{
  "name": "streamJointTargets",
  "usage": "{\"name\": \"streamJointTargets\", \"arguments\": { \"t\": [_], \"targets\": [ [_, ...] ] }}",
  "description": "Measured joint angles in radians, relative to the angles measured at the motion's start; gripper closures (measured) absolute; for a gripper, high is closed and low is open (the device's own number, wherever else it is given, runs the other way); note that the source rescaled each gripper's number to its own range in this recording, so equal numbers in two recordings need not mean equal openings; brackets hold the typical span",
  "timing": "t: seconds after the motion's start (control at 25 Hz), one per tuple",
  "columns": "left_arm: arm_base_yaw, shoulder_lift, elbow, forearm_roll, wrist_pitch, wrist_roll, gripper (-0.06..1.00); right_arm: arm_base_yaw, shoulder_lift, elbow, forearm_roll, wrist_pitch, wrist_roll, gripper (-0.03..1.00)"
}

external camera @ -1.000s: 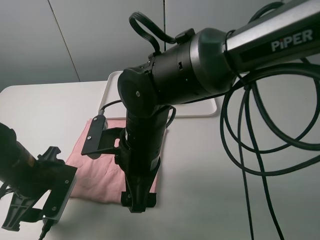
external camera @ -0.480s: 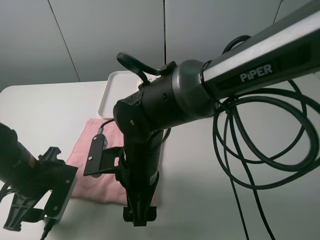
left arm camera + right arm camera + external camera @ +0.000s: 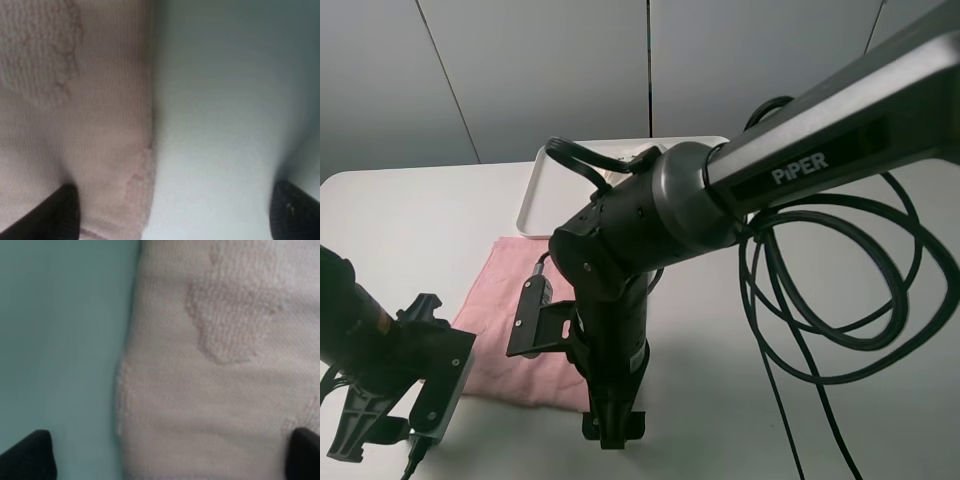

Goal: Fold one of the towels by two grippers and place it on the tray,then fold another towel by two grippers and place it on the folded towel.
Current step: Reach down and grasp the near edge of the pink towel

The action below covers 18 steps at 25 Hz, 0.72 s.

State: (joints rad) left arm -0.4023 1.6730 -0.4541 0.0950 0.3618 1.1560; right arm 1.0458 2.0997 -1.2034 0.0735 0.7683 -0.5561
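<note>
Pink towel lies flat on the table, just in front of the white tray. Left gripper is spread wide at the towel's near left corner. Right gripper is spread wide at the near right corner, and each straddles a side edge with nothing grasped.

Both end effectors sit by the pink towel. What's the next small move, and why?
Probably lower both and close on the towel's near corners. The left end effector and right end effector are open, each straddling a side edge of the pink towel, which lies flat, not yet gripped.
</note>
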Motion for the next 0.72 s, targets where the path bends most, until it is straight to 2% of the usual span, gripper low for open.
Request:
{"name": "streamJointTargets", "arguments": {
  "t": [0.24, 0.44, 0.64, 0.72],
  "targets": [
    [0.000, 0.000, 0.000, 0.002, -0.003, 0.000, -0.04, 0.000, 0.000, 0.002, -0.002, 0.047, 0.010, -0.02],
    [0.000, 0.000, 0.000, 0.004, -0.009, 0.000, -0.04, 0.000, 0.000, 0.002, 0.040, 0.077, 0.014, 0.05],
    [0.000, 0.000, 0.000, 0.004, -0.022, 0.000, -0.04, 0.033, 0.000, 0.002, 0.051, 0.103, 0.014, 0.06],
    [0.000, 0.000, 0.000, 0.004, -0.026, 0.000, -0.04, 0.037, -0.002, 0.002, 0.087, 0.109, 0.020, 0.06]
  ]
}}
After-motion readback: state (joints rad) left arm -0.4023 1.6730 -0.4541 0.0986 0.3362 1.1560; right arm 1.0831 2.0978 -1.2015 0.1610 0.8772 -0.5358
